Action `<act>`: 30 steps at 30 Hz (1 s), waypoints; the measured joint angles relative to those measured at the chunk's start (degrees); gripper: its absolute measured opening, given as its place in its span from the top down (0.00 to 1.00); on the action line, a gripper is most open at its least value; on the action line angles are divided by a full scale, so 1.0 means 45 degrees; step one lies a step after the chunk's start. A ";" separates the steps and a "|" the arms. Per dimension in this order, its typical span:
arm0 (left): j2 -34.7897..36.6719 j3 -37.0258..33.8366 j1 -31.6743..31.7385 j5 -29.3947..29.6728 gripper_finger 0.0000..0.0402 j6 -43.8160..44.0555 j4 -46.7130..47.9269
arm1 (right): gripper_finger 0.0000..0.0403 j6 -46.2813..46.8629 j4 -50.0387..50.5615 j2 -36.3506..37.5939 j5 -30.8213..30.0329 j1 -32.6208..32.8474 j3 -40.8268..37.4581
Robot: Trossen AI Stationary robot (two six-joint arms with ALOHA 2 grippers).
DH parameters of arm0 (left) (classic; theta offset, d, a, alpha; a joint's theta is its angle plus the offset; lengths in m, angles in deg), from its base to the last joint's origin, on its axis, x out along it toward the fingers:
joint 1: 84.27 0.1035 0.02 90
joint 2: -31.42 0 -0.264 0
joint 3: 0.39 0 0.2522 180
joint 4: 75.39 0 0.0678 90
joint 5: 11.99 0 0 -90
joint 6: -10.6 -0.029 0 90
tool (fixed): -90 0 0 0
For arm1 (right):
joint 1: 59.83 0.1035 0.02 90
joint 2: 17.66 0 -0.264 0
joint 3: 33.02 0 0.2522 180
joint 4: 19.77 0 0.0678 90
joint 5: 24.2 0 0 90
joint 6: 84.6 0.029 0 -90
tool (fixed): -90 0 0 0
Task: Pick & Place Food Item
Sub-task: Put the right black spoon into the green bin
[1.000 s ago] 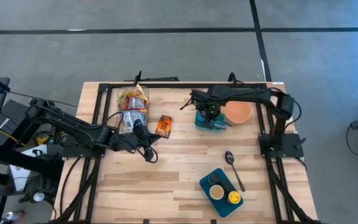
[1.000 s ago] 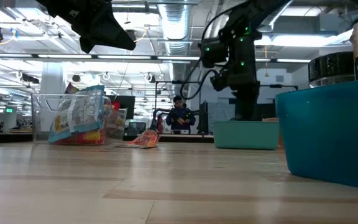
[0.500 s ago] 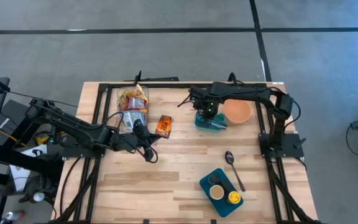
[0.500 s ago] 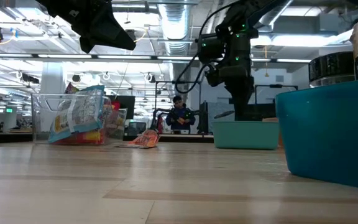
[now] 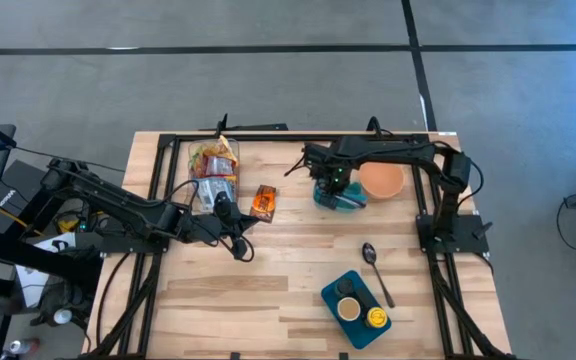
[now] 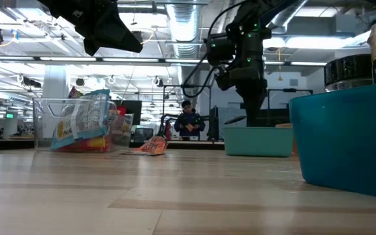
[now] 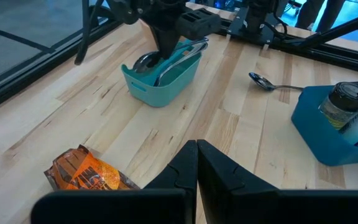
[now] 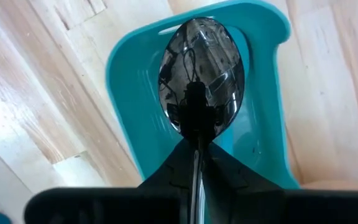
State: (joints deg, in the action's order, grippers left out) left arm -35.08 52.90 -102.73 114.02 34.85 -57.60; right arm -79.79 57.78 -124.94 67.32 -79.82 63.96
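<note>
teal bin (image 5: 340, 196) receives spoon (image 8: 201, 74), clamped in right gripper (image 8: 194, 148); release remains. left gripper (image 7: 197, 163), fingers together, idles near orange packet (image 7: 84, 172).

Bare tabletop (image 5: 298, 235) lies open between snack (image 5: 262, 202), teal bin (image 5: 338, 196), spoon (image 5: 376, 270) and tray (image 5: 358, 300).
</note>
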 joint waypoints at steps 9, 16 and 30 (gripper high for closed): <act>0.0000 0.0000 0.0000 0.0000 1.00 0.0000 0.0000 | 0.96 0.0147 0.0109 0.0000 -0.0005 0.0019 -0.0005; 0.0000 0.0000 0.0000 0.0000 1.00 0.0000 0.0000 | 0.96 0.0274 0.0101 0.0000 -0.0010 0.0049 -0.0005; 0.0000 0.0000 0.0000 0.0000 1.00 0.0000 0.0000 | 0.96 0.0672 -0.0002 -0.0275 -0.0006 0.0068 0.0001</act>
State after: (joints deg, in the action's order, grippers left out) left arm -35.08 52.90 -102.73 114.02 34.85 -57.60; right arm -76.76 57.77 -126.18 67.30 -79.51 63.97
